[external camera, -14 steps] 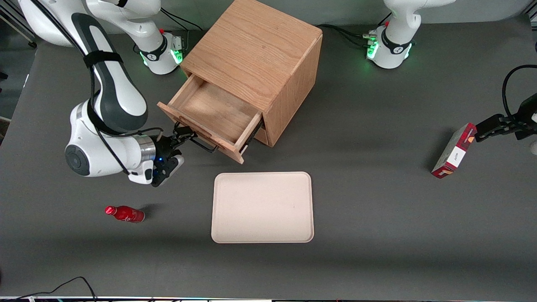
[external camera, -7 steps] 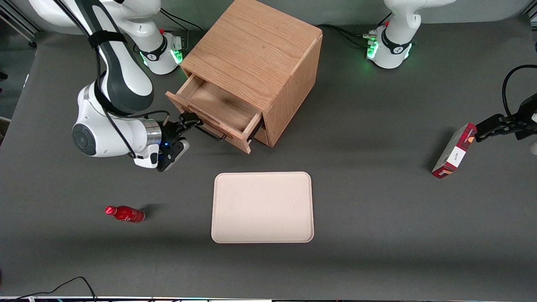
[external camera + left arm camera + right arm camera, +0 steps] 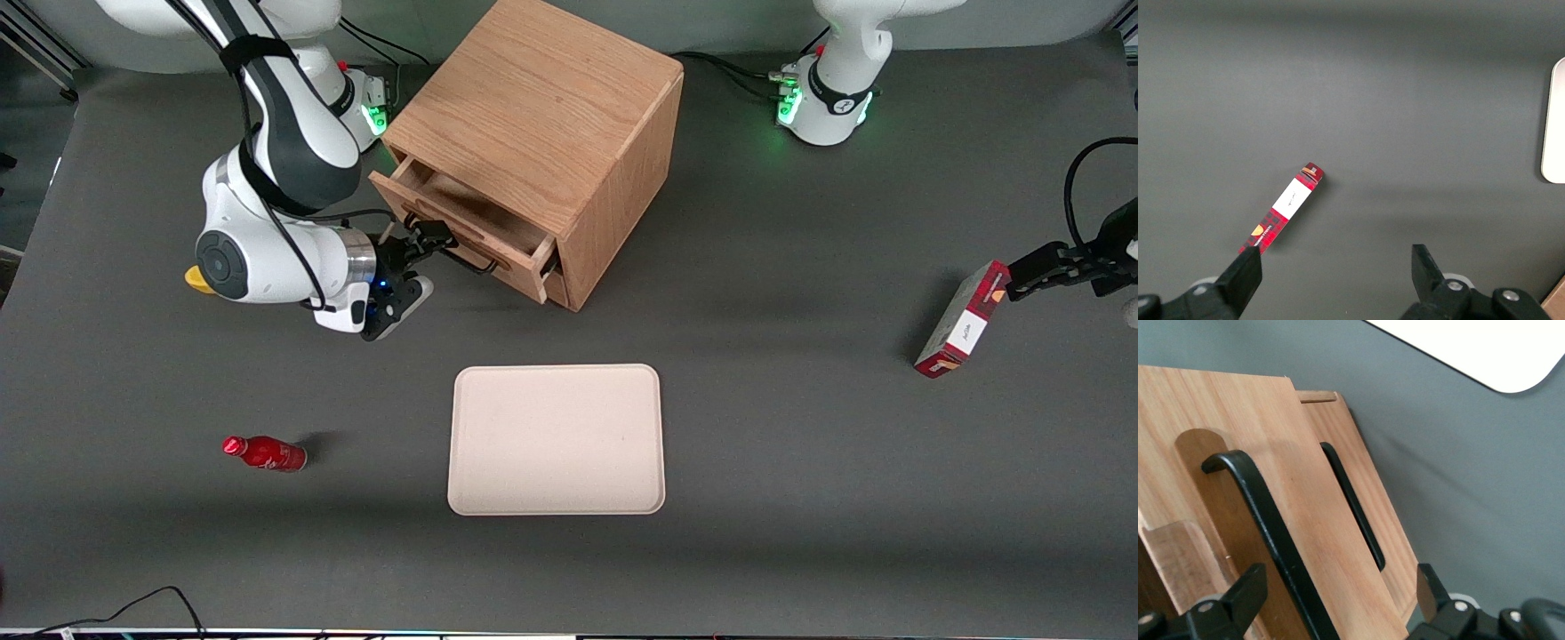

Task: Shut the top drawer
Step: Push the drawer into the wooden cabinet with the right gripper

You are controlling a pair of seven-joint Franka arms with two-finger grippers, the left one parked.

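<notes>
My fingers (image 3: 433, 238) sit at the black bar handle (image 3: 1275, 533) of the top drawer (image 3: 462, 233), spread wide with the bar between them, neither pad clearly touching it; the drawer juts partly out of the oak cabinet (image 3: 542, 116); only my wrist view shows the lower drawer (image 3: 1358, 500) and its handle; the front view shows the tray (image 3: 557, 439), red bottle (image 3: 265, 452) and red box (image 3: 963, 320) on the bench (image 3: 800, 489); the box's label is unreadable.

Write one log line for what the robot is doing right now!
step: closing top drawer | drawer: partly open | gripper: at black handle, fingers apart on either side | lower drawer: shut
</notes>
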